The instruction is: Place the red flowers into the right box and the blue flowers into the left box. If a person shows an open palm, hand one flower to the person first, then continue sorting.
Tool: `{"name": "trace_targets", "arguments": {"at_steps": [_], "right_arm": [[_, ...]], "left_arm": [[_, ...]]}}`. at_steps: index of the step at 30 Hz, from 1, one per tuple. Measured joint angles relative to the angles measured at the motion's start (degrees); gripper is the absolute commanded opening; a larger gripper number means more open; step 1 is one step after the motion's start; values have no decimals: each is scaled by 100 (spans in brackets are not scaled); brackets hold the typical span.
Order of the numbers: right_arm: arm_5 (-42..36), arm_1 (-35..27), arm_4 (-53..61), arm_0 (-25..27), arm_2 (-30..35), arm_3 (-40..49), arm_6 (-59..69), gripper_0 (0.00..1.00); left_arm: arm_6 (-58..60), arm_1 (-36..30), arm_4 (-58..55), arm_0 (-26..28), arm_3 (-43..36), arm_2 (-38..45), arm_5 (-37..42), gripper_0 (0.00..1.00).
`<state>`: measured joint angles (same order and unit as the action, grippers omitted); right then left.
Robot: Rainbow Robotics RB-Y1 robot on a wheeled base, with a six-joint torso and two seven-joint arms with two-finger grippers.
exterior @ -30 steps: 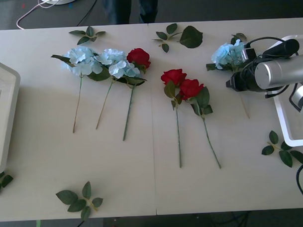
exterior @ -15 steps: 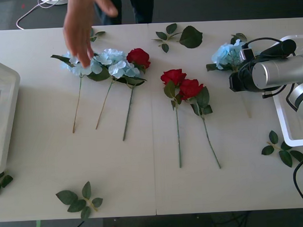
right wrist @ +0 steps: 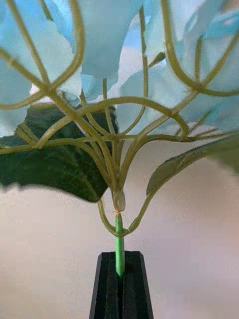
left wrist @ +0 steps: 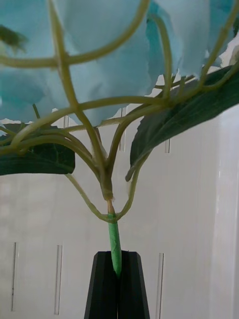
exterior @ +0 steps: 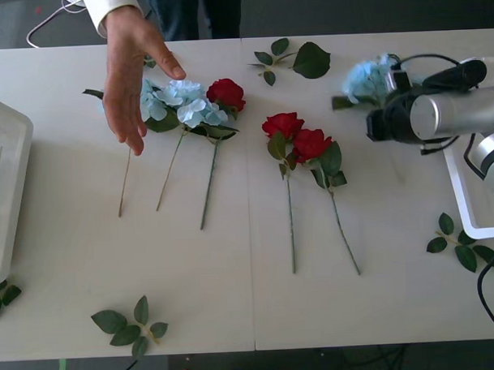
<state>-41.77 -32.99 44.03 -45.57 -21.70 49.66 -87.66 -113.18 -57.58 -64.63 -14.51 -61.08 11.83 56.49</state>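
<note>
Your right gripper (right wrist: 119, 279) clenches a pale blue flower's green stem (right wrist: 119, 244) near the desk's right edge; your left gripper (left wrist: 118, 281) grasps another blue cluster's stem (left wrist: 114, 246).

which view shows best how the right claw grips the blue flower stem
The right wrist view: the right claw is shut on the blue flower's green stem just below its branching. In the front view the arm hides the grip; the bloom shows beside it.

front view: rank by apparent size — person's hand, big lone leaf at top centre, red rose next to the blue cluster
1. The person's hand, clearly largest, though it is raised nearer the camera, so its size is inflated.
2. The lone leaf and the red rose bloom look about alike; I would not rank them.
</note>
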Motion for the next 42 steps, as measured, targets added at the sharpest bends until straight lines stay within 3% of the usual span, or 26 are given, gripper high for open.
{"name": "trace_targets", "arguments": {"at_steps": [8,13,22,30,42], "right_arm": [[627,-542,740,957,290,2643,-1,0],[1673,-876,1134,1624,396,4099,-2,0],[2644,-1004,1592,1964,397,5843,-39,0],[2735,-936,1592,1892,384,6662,-86,0],[2736,-351,1320,1137,-53,6397,-510,0]], "left_arm": [[-5,0,0,0,3,1,0,0],[-6,1,-1,0,4,1,-1,0],[-8,1,-1,0,6,1,-1,0],[-9,1,-1,0,7,1,-1,0],[-10,2,-1,0,7,1,-2,0]]}}
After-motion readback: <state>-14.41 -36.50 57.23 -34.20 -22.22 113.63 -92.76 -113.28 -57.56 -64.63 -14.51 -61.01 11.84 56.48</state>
